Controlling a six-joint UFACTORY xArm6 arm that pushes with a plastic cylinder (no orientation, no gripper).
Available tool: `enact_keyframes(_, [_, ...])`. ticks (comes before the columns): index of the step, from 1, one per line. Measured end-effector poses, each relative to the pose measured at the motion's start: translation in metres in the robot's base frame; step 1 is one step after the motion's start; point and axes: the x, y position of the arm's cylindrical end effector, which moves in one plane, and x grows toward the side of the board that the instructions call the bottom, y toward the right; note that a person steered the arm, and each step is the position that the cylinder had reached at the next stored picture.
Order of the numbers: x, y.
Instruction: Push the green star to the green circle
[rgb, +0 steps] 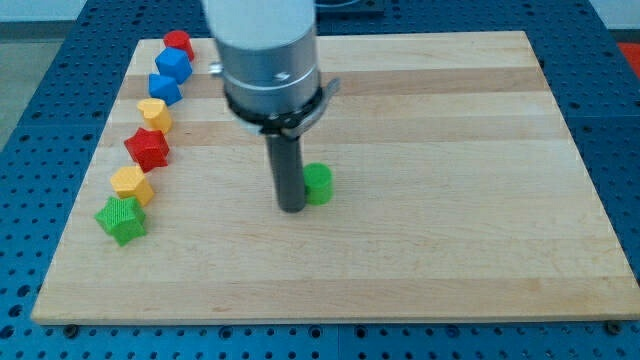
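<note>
The push looks barely begun, if at all. The green star (121, 219) sits at the lower left of the frame, at the bottom of a column of blocks, touching or just beside a yellow block (132, 184). The green circle (318, 184) lies at centre, well apart. My tip (292, 208) rests against the circle's left side, holding nothing, far from the star.

No text, label, brand, number or sign can be read anywhere in the camera view. The wooden surface (450, 230) is shown unmarked, and no lettering is carried by the coloured blocks or by the grey arm housing (265, 50).
</note>
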Motion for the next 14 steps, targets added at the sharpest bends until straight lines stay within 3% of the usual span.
enact_keyframes(1, [-0.001, 0.016])
enact_keyframes(2, [0.045, -0.008])
enact_keyframes(4, [0.102, -0.159])
enact_keyframes(6, [0.092, -0.267])
enact_keyframes(9, [0.036, -0.257])
enact_keyframes(12, [0.036, -0.153])
enact_keyframes(14, [0.064, -0.111])
